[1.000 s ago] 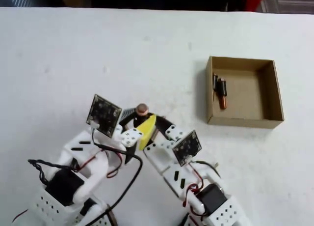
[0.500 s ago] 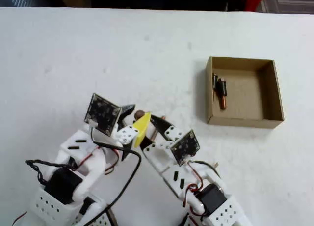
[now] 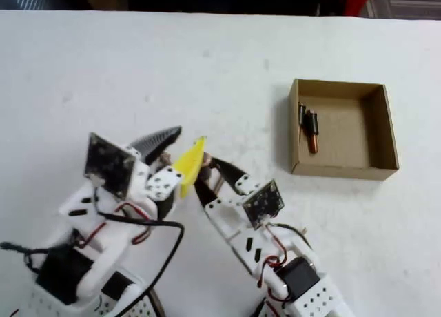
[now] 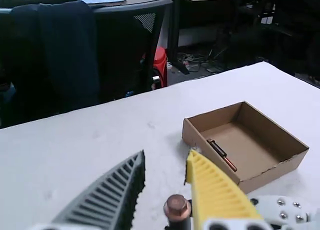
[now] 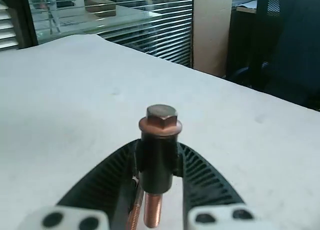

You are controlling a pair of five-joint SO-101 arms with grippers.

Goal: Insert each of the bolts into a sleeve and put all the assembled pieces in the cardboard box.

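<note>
Bolt (image 5: pixel 161 121) seated in sleeve (image 5: pixel 157 162), clamped upright in right tool (image 5: pixel 157 151), well left of cardboard box (image 3: pixel 342 171). Left tool (image 4: pixel 166 156) gapes wide just beside. I'd back left off, carry level over the rim, release low.

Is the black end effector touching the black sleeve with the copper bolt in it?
Touching. The right wrist view shows the black fingers of the right end effector pressed against both sides of the black cylindrical sleeve holding the copper hex-headed bolt.
</note>
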